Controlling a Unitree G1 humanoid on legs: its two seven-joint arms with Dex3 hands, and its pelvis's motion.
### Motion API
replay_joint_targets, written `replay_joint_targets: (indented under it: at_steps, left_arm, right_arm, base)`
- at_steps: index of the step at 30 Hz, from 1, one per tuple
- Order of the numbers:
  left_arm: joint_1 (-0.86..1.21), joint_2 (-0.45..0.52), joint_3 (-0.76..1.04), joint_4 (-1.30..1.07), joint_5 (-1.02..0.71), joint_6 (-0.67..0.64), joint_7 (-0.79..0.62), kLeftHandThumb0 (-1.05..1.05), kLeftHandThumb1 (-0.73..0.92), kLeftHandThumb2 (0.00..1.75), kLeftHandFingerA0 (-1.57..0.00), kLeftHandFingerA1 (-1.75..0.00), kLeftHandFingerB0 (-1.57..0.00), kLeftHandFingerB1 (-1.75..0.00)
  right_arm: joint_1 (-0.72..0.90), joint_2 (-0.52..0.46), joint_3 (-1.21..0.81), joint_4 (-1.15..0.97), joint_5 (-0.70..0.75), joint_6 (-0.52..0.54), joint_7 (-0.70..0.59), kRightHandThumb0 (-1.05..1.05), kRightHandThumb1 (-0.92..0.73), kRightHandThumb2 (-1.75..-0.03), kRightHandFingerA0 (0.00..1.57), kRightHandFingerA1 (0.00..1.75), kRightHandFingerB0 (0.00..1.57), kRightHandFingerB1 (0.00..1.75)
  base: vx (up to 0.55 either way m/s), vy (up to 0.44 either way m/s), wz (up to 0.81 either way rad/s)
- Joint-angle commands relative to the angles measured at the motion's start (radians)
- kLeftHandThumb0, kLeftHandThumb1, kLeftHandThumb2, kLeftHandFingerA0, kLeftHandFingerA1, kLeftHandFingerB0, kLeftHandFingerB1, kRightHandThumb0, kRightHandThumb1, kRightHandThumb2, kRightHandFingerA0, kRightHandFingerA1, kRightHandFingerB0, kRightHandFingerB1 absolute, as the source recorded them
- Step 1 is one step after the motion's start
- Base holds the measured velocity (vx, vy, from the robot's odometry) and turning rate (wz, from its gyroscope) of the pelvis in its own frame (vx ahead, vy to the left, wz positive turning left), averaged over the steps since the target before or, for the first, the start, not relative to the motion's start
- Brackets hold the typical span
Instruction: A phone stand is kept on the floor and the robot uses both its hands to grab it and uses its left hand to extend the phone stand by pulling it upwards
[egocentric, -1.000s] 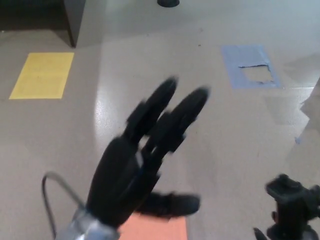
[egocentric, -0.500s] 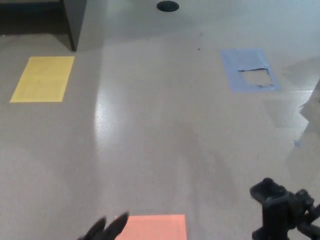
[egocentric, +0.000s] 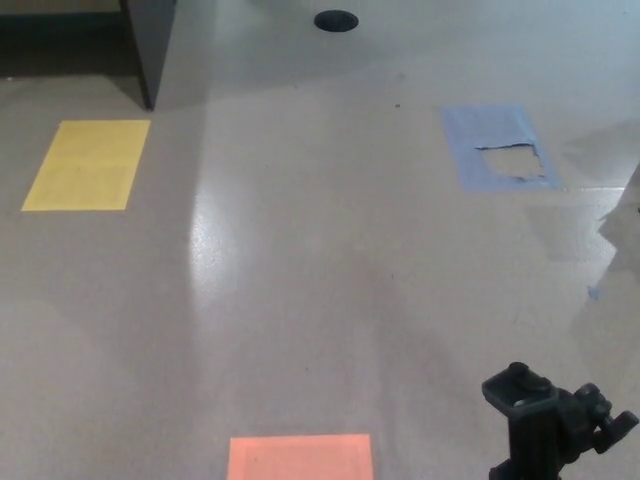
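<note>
While neither robot hand shows, so their state cannot be told, the black plastic phone stand (egocentric: 550, 425) stands upright at the frame's lower right, its clamp head uppermost, right of an orange floor rectangle (egocentric: 300, 458).

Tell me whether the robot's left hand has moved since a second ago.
Yes. It was raised over the grey floor, fingers above the orange rectangle; it dropped toward the bottom edge and is now out of view. The black phone stand remains at lower right.
</note>
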Motion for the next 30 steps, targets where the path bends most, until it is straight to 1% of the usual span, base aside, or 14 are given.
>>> replay_joint_targets:
  at_steps: [1,2,3,4,5,7,8,10,14,19,21,25,29,30]
  left_arm:
    - [0.045,0.034,0.043,0.147,-0.387,-0.332,-0.071,-0.74,0.72,1.12,-0.01,-0.33,-0.06,-0.34]
    - [0.039,0.043,0.034,0.169,-0.407,-0.362,-0.086,-0.72,0.72,1.10,-0.01,-0.36,-0.07,-0.34]
    - [0.039,0.043,0.034,0.173,-0.428,-0.363,-0.098,-0.83,0.75,1.07,-0.01,-0.39,-0.12,-0.36]
    - [0.038,0.044,0.034,0.177,-0.440,-0.366,-0.105,-0.83,0.75,1.07,-0.01,-0.39,-0.12,-0.36]
    - [0.037,0.045,0.039,0.183,-0.438,-0.381,-0.098,-0.34,0.56,1.12,0.00,-0.49,0.00,-0.47]
    - [0.038,0.039,0.050,0.191,-0.431,-0.408,-0.079,-0.34,0.55,1.12,0.00,-0.48,0.00,-0.47]
    - [0.036,0.034,0.054,0.195,-0.427,-0.417,-0.072,-0.72,0.92,0.68,-0.20,-0.30,-0.18,-0.27]
    - [0.014,0.019,0.062,0.225,-0.429,-0.458,-0.056,-0.69,0.91,0.67,-0.24,-0.31,-0.21,-0.29]
    - [-0.019,0.016,0.053,0.281,-0.443,-0.513,-0.064,-0.65,0.90,0.68,-0.25,-0.29,-0.20,-0.27]
    - [-0.039,0.014,0.074,0.296,-0.344,-0.531,-0.036,-0.62,0.92,0.75,-0.22,-0.32,-0.18,-0.30]
    - [-0.035,0.004,0.061,0.283,-0.363,-0.491,-0.052,-0.69,0.92,0.73,-0.26,-0.32,-0.19,-0.29]
    - [-0.039,0.009,0.009,0.295,-0.448,-0.512,-0.107,-0.67,0.92,0.71,-0.25,-0.31,-0.20,-0.28]
    - [-0.033,0.013,0.022,0.295,-0.413,-0.527,-0.100,-0.66,0.92,0.74,-0.23,-0.33,-0.17,-0.29]
    - [-0.039,0.011,0.022,0.305,-0.418,-0.534,-0.101,-0.66,0.92,0.73,-0.24,-0.32,-0.18,-0.28]
  right_arm:
    - [0.034,0.066,-0.054,0.056,0.158,-0.159,0.101,-0.67,-0.42,-0.92,0.00,0.60,0.00,0.66]
    - [0.021,0.070,-0.064,0.089,0.156,-0.189,0.099,-0.76,-0.64,-0.58,0.00,0.75,0.00,0.38]
    - [0.001,0.069,-0.079,0.129,0.114,-0.227,0.051,-0.84,-0.69,-0.58,0.00,0.72,0.00,0.27]
    - [-0.007,0.071,-0.085,0.147,0.096,-0.245,0.031,-0.84,-0.69,-0.58,0.00,0.72,0.00,0.27]
    - [-0.005,0.078,-0.089,0.147,0.105,-0.244,0.033,-0.85,-0.69,-0.56,0.00,0.76,0.00,0.25]
    - [0.001,0.089,-0.099,0.137,0.136,-0.221,0.050,-0.83,-0.66,-0.58,0.00,0.76,0.00,0.33]
    - [0.004,0.088,-0.102,0.131,0.146,-0.213,0.063,-0.81,-0.67,-0.58,0.00,0.72,0.00,0.30]
    - [0.010,0.087,-0.106,0.117,0.147,-0.204,0.070,-0.86,-0.68,-0.55,0.00,0.80,0.00,0.24]
    - [0.030,0.084,-0.112,0.093,0.137,-0.199,0.072,-0.82,-0.70,-0.55,0.00,0.77,0.00,0.19]
    - [0.035,0.079,-0.115,0.089,0.132,-0.187,0.077,-0.80,-0.70,-0.60,0.00,0.75,0.00,0.29]
    - [0.035,0.074,-0.110,0.088,0.125,-0.183,0.086,-0.80,-0.70,-0.61,0.00,0.75,0.00,0.39]
    - [0.034,0.078,-0.107,0.097,0.122,-0.191,0.102,-0.80,-0.70,-0.61,0.00,0.74,0.00,0.44]
    - [0.029,0.076,-0.111,0.109,0.118,-0.198,0.112,-0.81,-0.70,-0.61,0.00,0.73,0.00,0.48]
    - [0.030,0.076,-0.112,0.109,0.117,-0.199,0.113,-0.84,-0.56,-0.87,0.00,0.63,0.00,0.56]
  base:
    - [0.00,0.000,0.00]
    - [0.00,0.000,0.00]
    - [0.00,0.000,0.00]
    - [0.00,0.000,0.00]
    - [0.00,0.000,0.00]
    - [0.00,0.000,0.00]
    - [0.00,0.000,0.00]
    - [0.00,0.000,0.00]
    - [0.00,0.000,0.00]
    - [0.00,0.000,0.00]
    - [0.00,0.000,0.00]
    - [0.00,0.000,0.00]
    - [0.00,0.000,0.00]
    - [0.00,0.000,0.00]
